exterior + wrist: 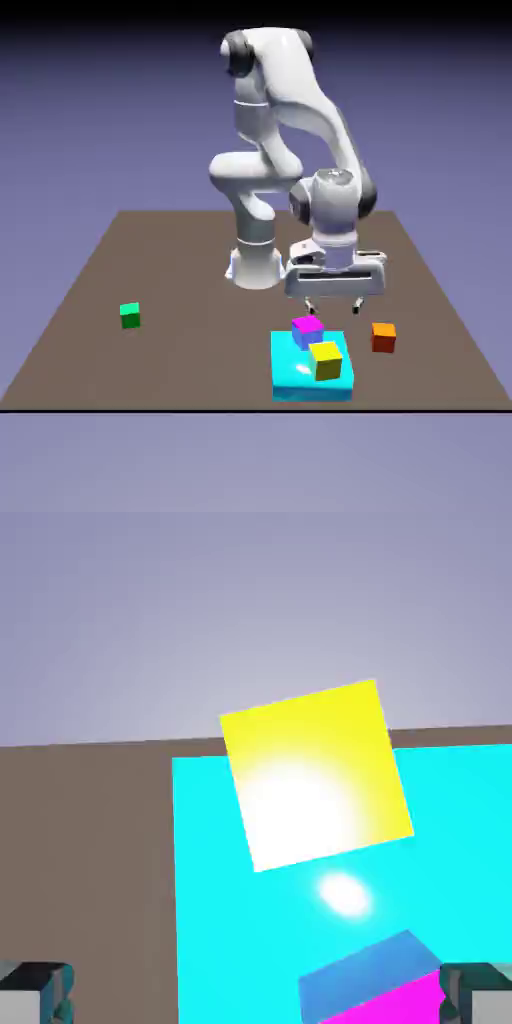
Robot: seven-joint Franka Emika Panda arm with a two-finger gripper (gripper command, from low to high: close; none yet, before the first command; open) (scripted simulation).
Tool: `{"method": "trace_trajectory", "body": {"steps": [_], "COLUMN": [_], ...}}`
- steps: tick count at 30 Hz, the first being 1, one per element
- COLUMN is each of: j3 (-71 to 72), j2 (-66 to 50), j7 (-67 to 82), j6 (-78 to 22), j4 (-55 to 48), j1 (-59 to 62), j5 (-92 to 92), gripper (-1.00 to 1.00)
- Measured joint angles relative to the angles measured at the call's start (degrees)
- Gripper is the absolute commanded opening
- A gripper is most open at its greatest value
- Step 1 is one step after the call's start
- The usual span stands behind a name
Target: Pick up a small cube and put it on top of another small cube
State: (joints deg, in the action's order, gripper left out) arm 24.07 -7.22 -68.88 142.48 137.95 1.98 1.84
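Observation:
The small orange cube (pixel 384 337) with red-brown sides rests on the brown table (pixel 180 270), at the exterior view's right. My gripper (pixel 335 303) hangs open a little above the table, up and to the left of the orange cube and apart from it. Nothing is between its fingers. In the hand view the orange cube is out of sight. There the grey fingertips (pixel 35 994) flank the bottom edge around my gripper (pixel 256 997), wide apart over a cyan slab (pixel 220 892).
A flat cyan slab (pixel 300 385) lies below the gripper and carries a yellow cube (pixel 326 360) and a magenta cube (pixel 307 328). The hand view shows the yellow cube (pixel 315 774) and the magenta cube (pixel 400 1002) too. A green cube (pixel 130 315) sits far left.

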Motion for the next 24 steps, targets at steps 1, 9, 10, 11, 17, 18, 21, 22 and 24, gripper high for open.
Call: {"method": "trace_trajectory", "body": {"steps": [1,9,10,11,17,18,21,22,24], "j3": [1.25,11.28,12.53,13.74,10.47,10.47,13.15,13.35,10.83], "j2": [-2.08,-18.69,-20.77,-22.77,-29.54,-29.54,-24.02,-22.33,-19.58], "j7": [-1.38,-12.38,-13.76,-15.08,-16.40,-16.35,-15.23,-15.39,-17.83], "j6": [-1.64,-14.78,-16.42,-18.00,-8.86,-8.84,-16.28,-18.43,-21.28], "j4": [-1.20,-10.80,-12.00,-13.16,-10.72,-10.72,-12.71,-13.58,-16.15], "j1": [0.21,1.35,1.49,1.63,-2.13,-2.13,0.94,2.30,6.46], "j5": [0.10,0.86,0.96,1.05,-1.74,-1.67,0.70,1.88,6.04], "gripper": [0.00,0.00,0.00,0.00,-1.00,-1.00,-1.00,-1.00,-1.00]}}
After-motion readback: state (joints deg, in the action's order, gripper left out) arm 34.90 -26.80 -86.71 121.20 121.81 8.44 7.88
